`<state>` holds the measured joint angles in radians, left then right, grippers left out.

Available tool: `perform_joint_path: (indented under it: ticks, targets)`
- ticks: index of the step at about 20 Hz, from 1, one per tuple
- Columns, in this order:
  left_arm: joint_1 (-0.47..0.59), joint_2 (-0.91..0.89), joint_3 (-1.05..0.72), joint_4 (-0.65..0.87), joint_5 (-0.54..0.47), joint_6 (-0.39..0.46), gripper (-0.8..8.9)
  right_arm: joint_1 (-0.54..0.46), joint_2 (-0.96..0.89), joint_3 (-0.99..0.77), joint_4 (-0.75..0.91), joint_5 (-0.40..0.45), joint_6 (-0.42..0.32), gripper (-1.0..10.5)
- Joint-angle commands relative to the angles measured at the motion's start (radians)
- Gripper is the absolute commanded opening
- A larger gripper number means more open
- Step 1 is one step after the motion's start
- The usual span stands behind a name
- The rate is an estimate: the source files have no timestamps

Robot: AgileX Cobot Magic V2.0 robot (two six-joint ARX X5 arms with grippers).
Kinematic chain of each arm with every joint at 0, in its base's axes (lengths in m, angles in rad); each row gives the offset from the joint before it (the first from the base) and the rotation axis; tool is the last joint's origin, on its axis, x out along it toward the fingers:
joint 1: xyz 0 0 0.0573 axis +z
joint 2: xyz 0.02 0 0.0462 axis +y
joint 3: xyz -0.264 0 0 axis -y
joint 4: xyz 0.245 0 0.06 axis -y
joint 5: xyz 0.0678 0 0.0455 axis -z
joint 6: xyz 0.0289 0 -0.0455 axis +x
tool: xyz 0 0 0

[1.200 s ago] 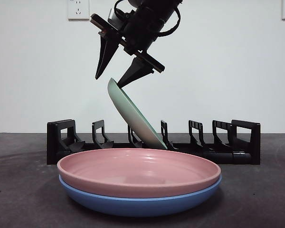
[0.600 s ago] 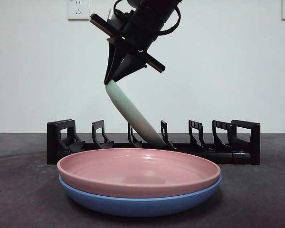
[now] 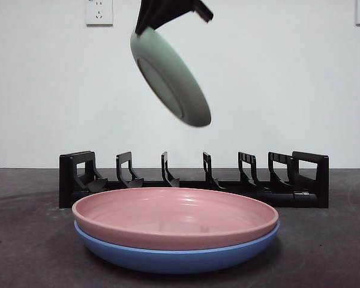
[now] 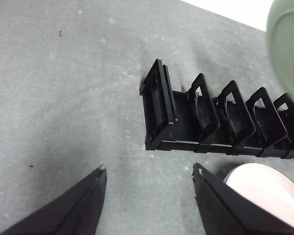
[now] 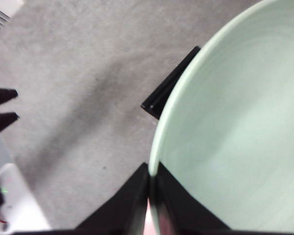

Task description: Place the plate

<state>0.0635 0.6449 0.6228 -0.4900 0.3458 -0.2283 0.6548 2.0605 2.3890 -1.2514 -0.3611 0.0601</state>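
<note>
My right gripper [image 3: 141,26] is shut on the top rim of a pale green plate [image 3: 171,81] and holds it tilted in the air, well above the black slotted rack [image 3: 75,180]. In the right wrist view the jaws [image 5: 151,182] pinch the green plate's [image 5: 235,122] edge. My left gripper [image 4: 147,171] is open and empty above the table, near one end of the rack [image 4: 159,112]. The green plate's edge [image 4: 289,39] shows there too.
A pink plate [image 3: 174,216] lies stacked on a blue plate [image 3: 174,259] at the front of the table, before the rack. The pink plate also shows in the left wrist view [image 4: 264,191]. A white wall with sockets [image 3: 99,11] stands behind.
The right gripper closed on the green plate's rim where it leaned in the rack, then lifted it up and clear of the rack.
</note>
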Motion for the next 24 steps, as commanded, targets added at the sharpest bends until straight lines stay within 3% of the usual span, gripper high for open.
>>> perform_joint_path:
  ticks: [1, 9, 18, 21, 24]
  targets:
    - [0.002, 0.002, 0.020, 0.011, 0.003, 0.007, 2.78, 0.032, -0.036, 0.034, 0.002, 0.084, -0.064, 0.1]
    - [0.002, 0.002, 0.020, 0.012, 0.003, 0.006, 2.78, 0.122, -0.175, 0.031, -0.021, 0.190, -0.067, 0.1]
    - [0.002, 0.002, 0.020, 0.013, 0.003, 0.004, 2.78, 0.370, -0.329, 0.006, 0.017, 0.377, -0.067, 0.1]
    - [0.002, 0.002, 0.020, 0.013, 0.003, 0.003, 2.78, 0.436, -0.421, -0.126, 0.156, 0.425, -0.076, 0.1]
    - [0.002, 0.002, 0.020, 0.012, 0.003, 0.003, 2.78, 0.459, -0.565, -0.418, 0.376, 0.438, -0.114, 0.1]
